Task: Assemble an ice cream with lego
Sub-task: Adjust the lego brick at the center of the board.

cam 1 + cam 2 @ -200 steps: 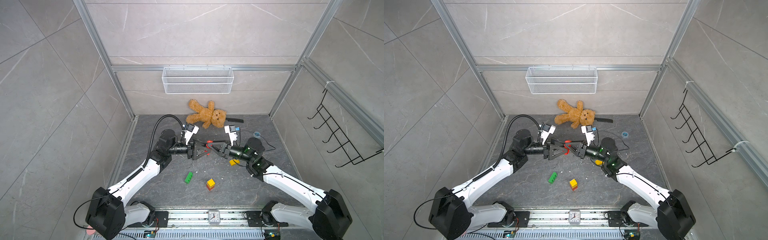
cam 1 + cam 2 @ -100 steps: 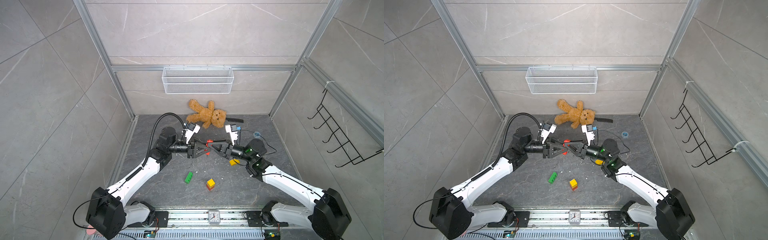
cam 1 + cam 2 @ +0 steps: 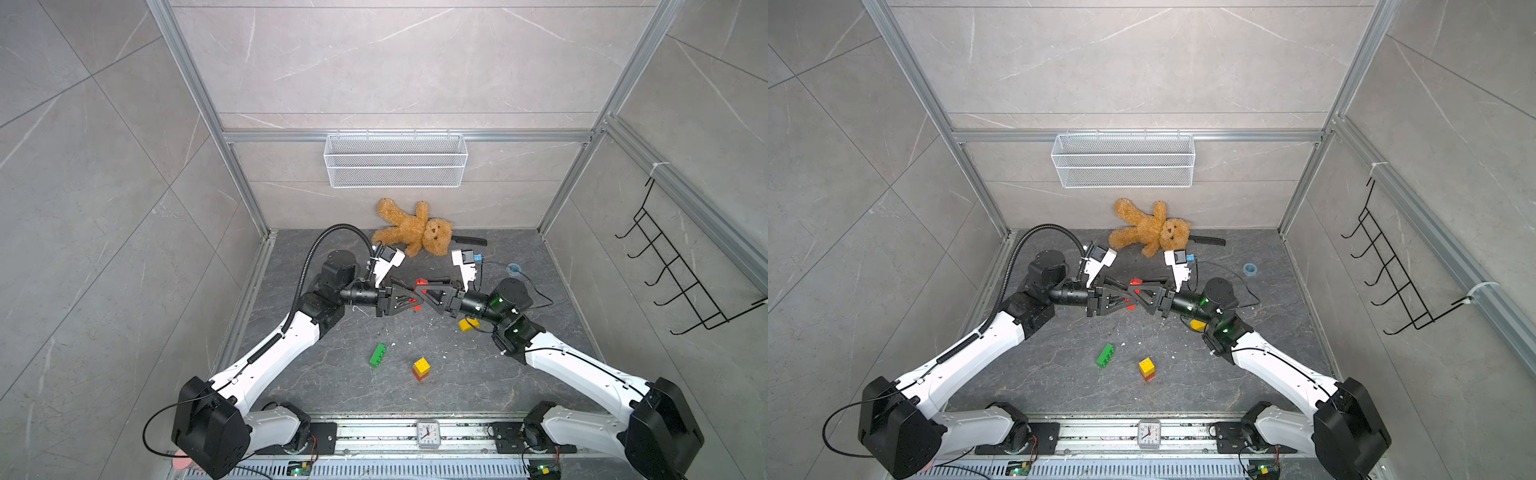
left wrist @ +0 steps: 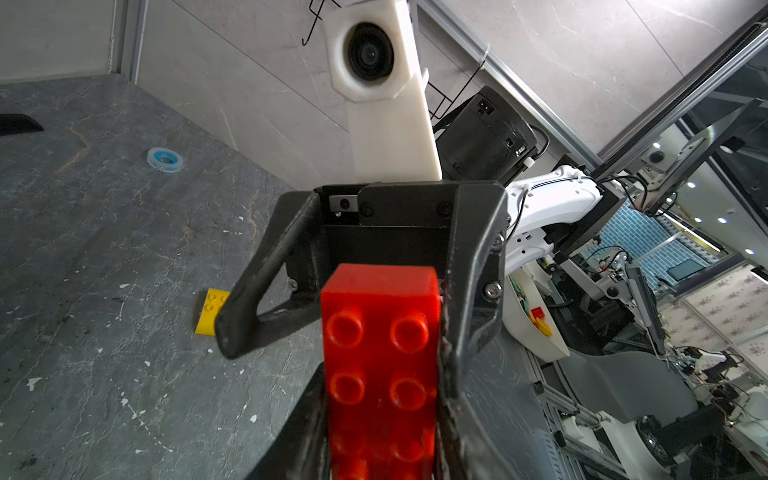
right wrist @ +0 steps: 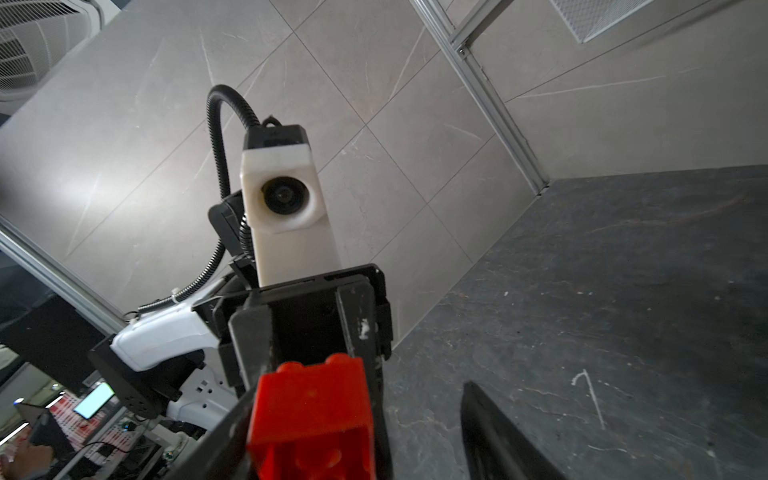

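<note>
My left claw (image 4: 381, 386) clamps the red brick (image 4: 380, 299) by its smooth sides; my right claw (image 3: 423, 296) gapes wide. Likely light, rigid, slick: squeeze flat faces squarely.

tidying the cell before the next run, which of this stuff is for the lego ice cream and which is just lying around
For the job:
red brick, gripped in the left hand
green brick
yellow-on-red stack
loose yellow brick

Just lying about:
teddy bear
black comb
blue tape roll
clock
wire basket
</note>
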Tool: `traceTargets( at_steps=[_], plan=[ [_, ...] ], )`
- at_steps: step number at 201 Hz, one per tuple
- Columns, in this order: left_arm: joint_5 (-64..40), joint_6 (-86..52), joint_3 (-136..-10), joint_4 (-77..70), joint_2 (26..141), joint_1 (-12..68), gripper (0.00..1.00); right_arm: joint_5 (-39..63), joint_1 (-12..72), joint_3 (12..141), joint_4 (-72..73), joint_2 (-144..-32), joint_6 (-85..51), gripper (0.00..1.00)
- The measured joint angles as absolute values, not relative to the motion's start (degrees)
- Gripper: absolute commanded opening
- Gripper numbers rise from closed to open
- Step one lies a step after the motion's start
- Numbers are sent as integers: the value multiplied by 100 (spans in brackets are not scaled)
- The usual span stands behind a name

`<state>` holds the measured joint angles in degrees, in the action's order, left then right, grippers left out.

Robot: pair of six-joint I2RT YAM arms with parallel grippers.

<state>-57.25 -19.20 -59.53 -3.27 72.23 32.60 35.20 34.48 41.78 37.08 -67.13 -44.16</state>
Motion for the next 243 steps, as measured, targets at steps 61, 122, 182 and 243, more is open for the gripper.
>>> traceTargets(
  at_steps=[61,122,182,243],
  plan=[
    [-3411,-847,-7474,2137,8329,3411,17,1221,3221,5610,-843,-5518,-3068,80],
    [-1151,-631,-8239,3439,10766,4285,21,-237,3216,5680,-3559,-5780,-2845,81],
    [-458,-1286,-8355,3750,11467,4466,29,-95,3216,5063,-3767,-6639,-3157,80],
    [-412,-1667,-8300,3647,11620,4477,63,333,3216,5057,-3398,-7500,-3245,78]
  ],
)
